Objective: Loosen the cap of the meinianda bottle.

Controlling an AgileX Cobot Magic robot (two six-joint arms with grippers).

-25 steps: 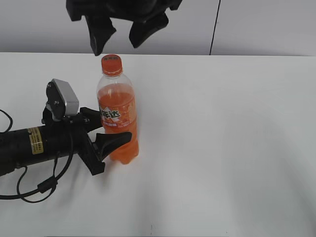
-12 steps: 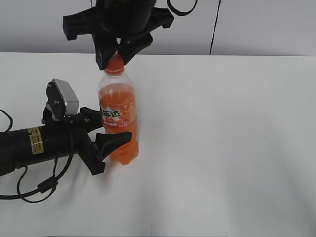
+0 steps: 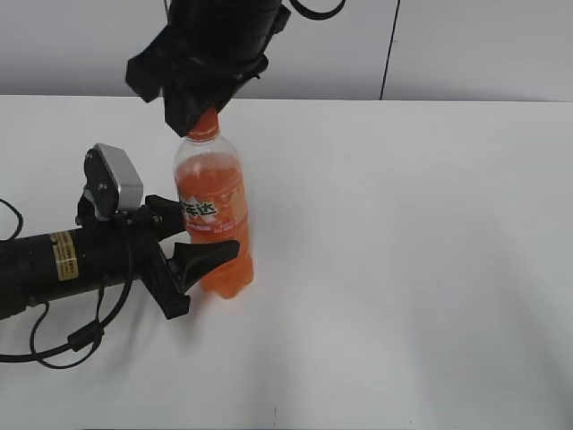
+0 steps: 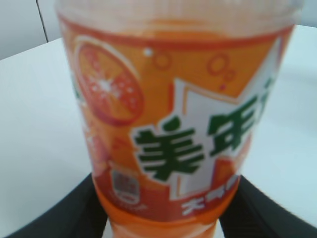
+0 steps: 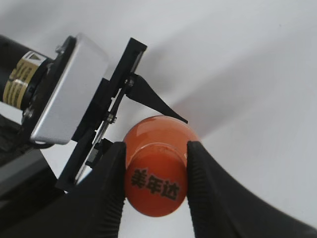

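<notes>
The cap (image 5: pixel 157 186) is pinched from both sides by the right gripper (image 5: pixel 154 187), whose ribbed black fingers (image 5: pixel 111 191) are pressed flat against its rim in the right wrist view; dark characters are printed across its orange top. In the exterior view the cap is almost swallowed by the gripper body (image 3: pixel 201 90) lowered over it from above, with only a sliver of orange seen at the neck (image 3: pixel 203 126).

Below it, the meinianda bottle (image 3: pixel 212 215) is stood upright on the white table (image 3: pixel 403 269), left of centre, and is filled with orange drink nearly to the shoulder. Its label (image 4: pixel 183 134) is shown huge and slightly blurred in the left wrist view, with green characters on white and an orange slice drawn beside them.

The lower body of the bottle is clasped by the left gripper (image 3: pixel 201 235), which is laid nearly level with the table and reached in from the left edge. One black finger (image 3: pixel 208 255) is wrapped across the front of the bottle, the other is tucked behind it. Both finger bases are glimpsed at the bottom corners of the left wrist view, hard against the bottle.

A silver camera block (image 3: pixel 118 179) is mounted on the left arm, and a black cable (image 3: pixel 63 345) is trailed beneath it.
</notes>
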